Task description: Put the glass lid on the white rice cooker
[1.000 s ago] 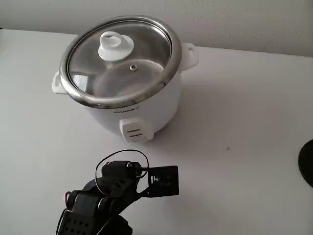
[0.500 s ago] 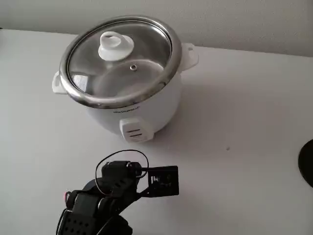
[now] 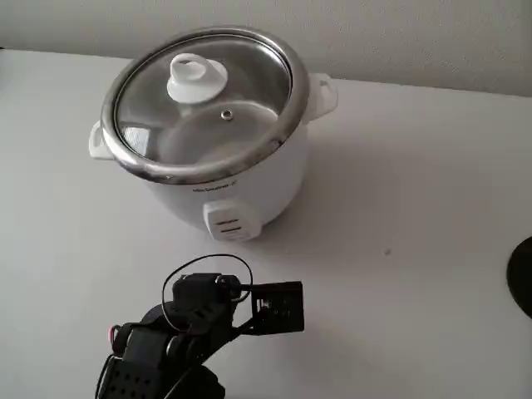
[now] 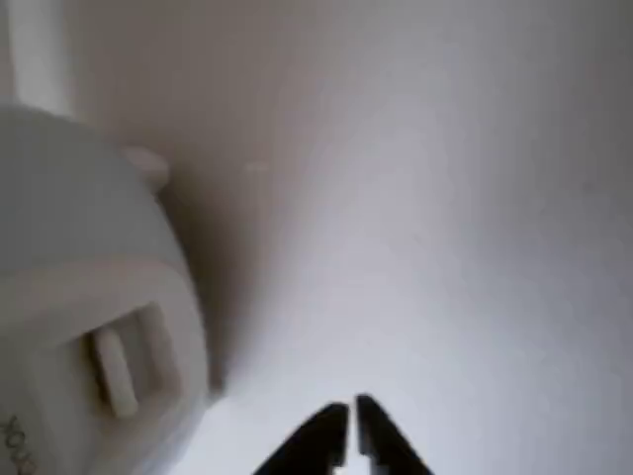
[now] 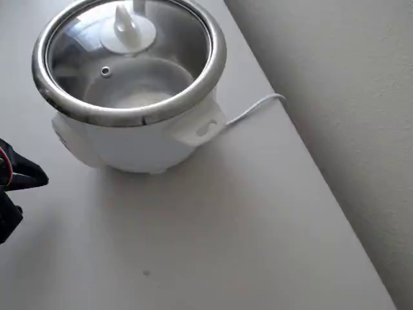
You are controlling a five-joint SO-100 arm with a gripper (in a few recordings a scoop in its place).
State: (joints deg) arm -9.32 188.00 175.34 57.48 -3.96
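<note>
Pincer still shut, unmoved, empty.

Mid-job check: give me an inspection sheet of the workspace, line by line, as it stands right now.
Surface: white table, bare apart from a small dark speck.
Job's things: glass lid sits on the white rice cooker, rim to rim; knob upright.
Clutter: a dark round object at the right edge of the fixed view, cut off.
End effector: end effector shut, holding nothing, low over the table in front of the cooker's switch panel.
Cables: white cord runs from the cooker toward the table edge; thin black wire loop on the arm.
Surroundings: pale wall behind.
</note>
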